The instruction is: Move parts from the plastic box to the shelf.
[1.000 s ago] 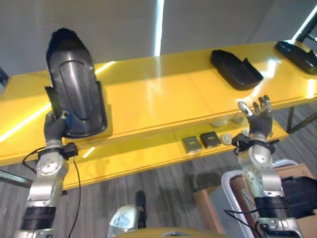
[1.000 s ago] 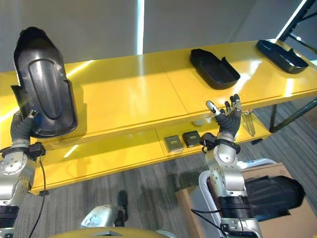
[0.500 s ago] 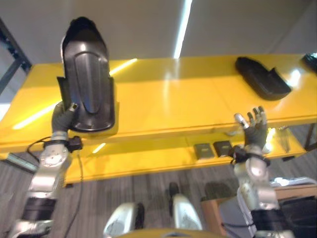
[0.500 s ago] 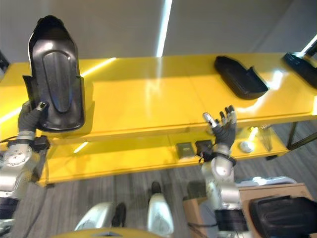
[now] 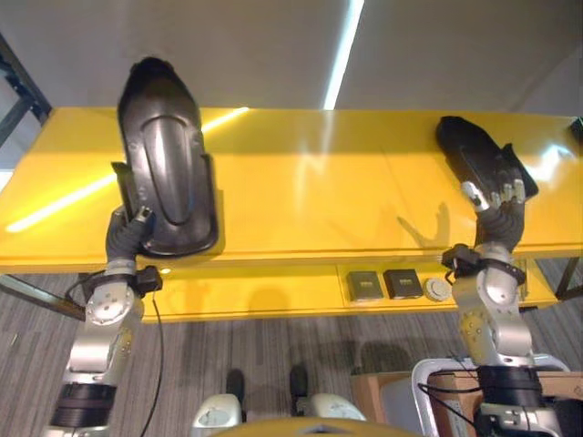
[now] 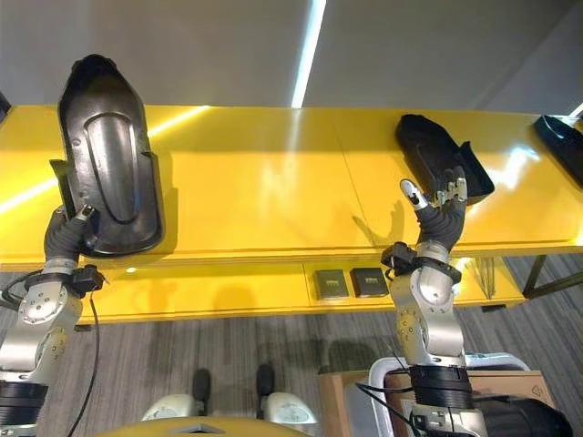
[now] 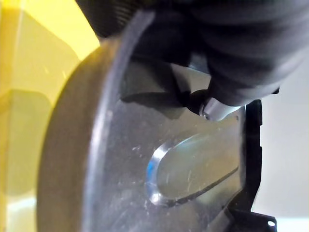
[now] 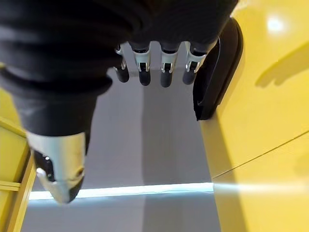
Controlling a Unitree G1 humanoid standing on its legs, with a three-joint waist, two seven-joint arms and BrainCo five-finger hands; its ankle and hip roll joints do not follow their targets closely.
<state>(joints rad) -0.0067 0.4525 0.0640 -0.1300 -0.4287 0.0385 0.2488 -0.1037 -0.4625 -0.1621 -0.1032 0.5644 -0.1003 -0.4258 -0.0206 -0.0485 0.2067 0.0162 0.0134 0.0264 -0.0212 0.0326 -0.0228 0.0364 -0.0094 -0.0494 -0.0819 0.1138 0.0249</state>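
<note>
Left robot hand (image 5: 127, 238) clamped on the lower edge of a long black moulded fender-like part (image 5: 166, 159), thumb pressed on its front face, part standing upright with long axis running 12 to 6 o'clock, above the near edge of the yellow shelf (image 5: 301, 191). Shelf surface directly at 12 o'clock from that hand, so nearer arm is the left. Right robot hand (image 6: 439, 218) raised, fingers straight and spread, empty, a second black part (image 6: 440, 155) lying flat at its 12 o'clock. No legible writing or labels anywhere.

Glossy dark plastic part (image 5: 166, 164), shiny yellow shelf (image 5: 301, 196)
</note>
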